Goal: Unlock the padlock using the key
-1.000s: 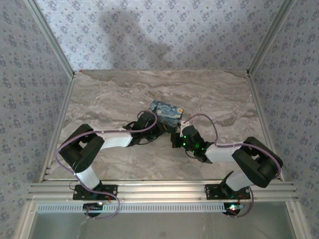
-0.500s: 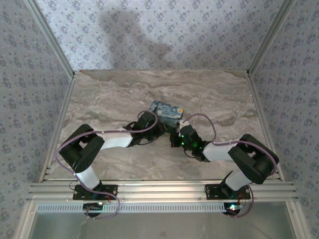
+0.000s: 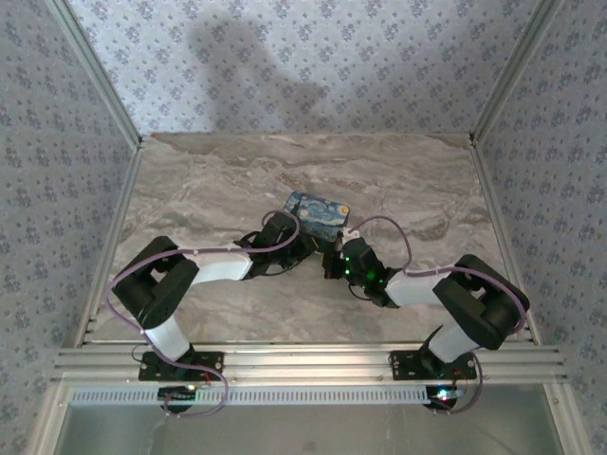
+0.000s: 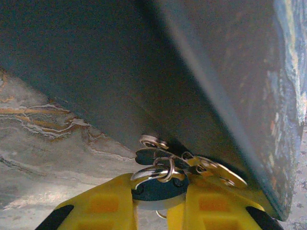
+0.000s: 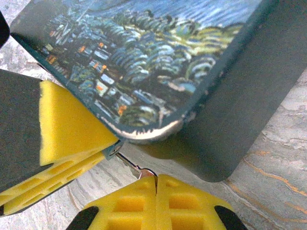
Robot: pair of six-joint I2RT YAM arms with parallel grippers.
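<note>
Your left gripper (image 4: 159, 192) is clamped on the padlock (image 4: 158, 186), the dark little body wedged between its jaws right against the dark side wall of the painted box (image 4: 144, 72). That box sits near the middle of the table (image 3: 209, 180), well away from every edge. Your right gripper (image 5: 156, 184) is pressed fully together on the head of the key (image 5: 135, 166), and the thin blade pokes out up and left toward a small grey metal bit (image 5: 113, 150) at the edge of the left arm's yellow finger (image 5: 67, 124). From the right wrist view the tip looks to be touching that metal, but I can't tell whether it's seated in the keyway or just resting on the face. So I read this as the insert-and-turn step, and it wants patience: line the blade up with the slot before you push, feed it straight in with a light hand, and twist only once it's fully home. Turn with wrist roll, not by swinging the arm, or that thin blade may bend or slip out of the pinch. Hold the left clamp firm so the lock body doesn't spin with the key. Watch the wire rings (image 4: 154, 171) and the brass tab (image 4: 221, 175) lying over the lock beside the box wall, since they could snag the shackle as it pops.
</note>
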